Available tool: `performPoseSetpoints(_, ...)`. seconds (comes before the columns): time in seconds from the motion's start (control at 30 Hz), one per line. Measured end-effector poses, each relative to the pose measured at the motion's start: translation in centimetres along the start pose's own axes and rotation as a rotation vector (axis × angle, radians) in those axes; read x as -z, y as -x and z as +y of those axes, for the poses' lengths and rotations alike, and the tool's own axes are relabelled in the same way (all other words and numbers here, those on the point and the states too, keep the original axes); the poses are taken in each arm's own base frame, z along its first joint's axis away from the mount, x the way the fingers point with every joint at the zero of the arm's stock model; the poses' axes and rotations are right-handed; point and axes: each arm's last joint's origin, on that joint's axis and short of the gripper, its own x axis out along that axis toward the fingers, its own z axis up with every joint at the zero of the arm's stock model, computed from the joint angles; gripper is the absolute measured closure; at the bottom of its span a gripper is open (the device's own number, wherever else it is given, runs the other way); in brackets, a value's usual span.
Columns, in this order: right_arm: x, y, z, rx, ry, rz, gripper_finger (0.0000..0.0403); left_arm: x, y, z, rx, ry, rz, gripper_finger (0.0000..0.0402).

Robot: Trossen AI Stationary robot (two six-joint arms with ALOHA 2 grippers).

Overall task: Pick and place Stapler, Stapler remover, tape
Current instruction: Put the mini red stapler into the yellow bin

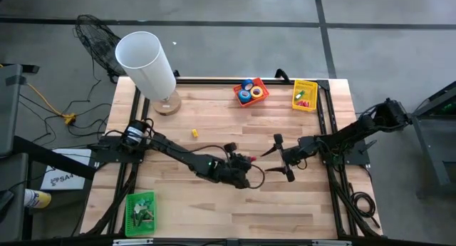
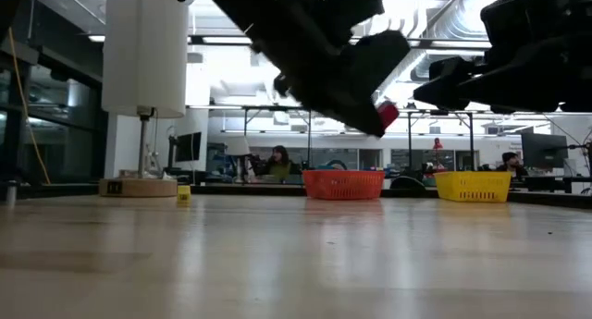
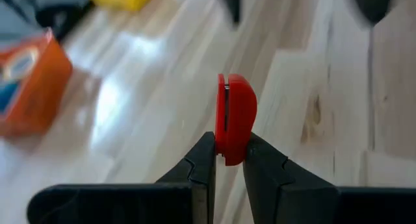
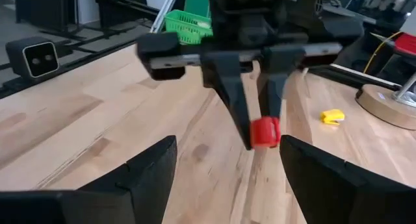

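My left gripper (image 1: 246, 161) hovers above the table's middle, shut on a small red object (image 3: 235, 117) with a dark slit down one side; it also shows in the low view (image 2: 387, 114). My right gripper (image 1: 281, 159) faces it from the table's right, open, its fingers (image 4: 153, 175) wide apart and touching nothing. The left gripper with the red object (image 4: 265, 132) shows between them, farther off. Blue and yellow tape rolls (image 1: 249, 92) lie in an orange-red basket (image 1: 261, 84) at the far edge. A small yellow item (image 1: 194, 133) lies on the wood. My left gripper pinches the red object by one end (image 3: 232, 154) between its two fingertips, and the rest sticks out beyond them. The fingers (image 4: 235, 104) slant downward from above. The object is lifted clear of the table.
A yellow basket (image 1: 304, 95) with small red and green items sits at the far right. A green basket (image 1: 140, 212) stands at the near left. A lamp with a white shade (image 1: 146, 60) stands on a wooden base (image 1: 168, 104) at the far left. Bare wood lies along the near side.
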Motion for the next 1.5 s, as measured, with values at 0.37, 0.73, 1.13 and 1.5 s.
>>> performPoseSetpoints(0.37,-0.3,0.0,-0.6,0.027,0.022,-0.04,0.0137,-2.0,0.2,-0.3,0.005,-0.149,-0.167,0.0354)
performPoseSetpoints(0.73,-1.0,0.1,-0.7,0.004,0.062,-0.115,0.0168,-2.2,0.3,-0.3,-0.001,-0.165,-0.186,0.0354)
performPoseSetpoints(1.13,-1.0,0.1,-0.7,0.013,0.11,-0.124,0.0254,-2.7,0.4,-0.4,-0.005,-0.176,-0.227,0.0354)
performPoseSetpoints(1.5,-1.4,0.1,-0.8,0.025,0.112,-0.153,0.0314,-2.8,0.4,-0.4,-0.002,-0.173,-0.232,0.0354)
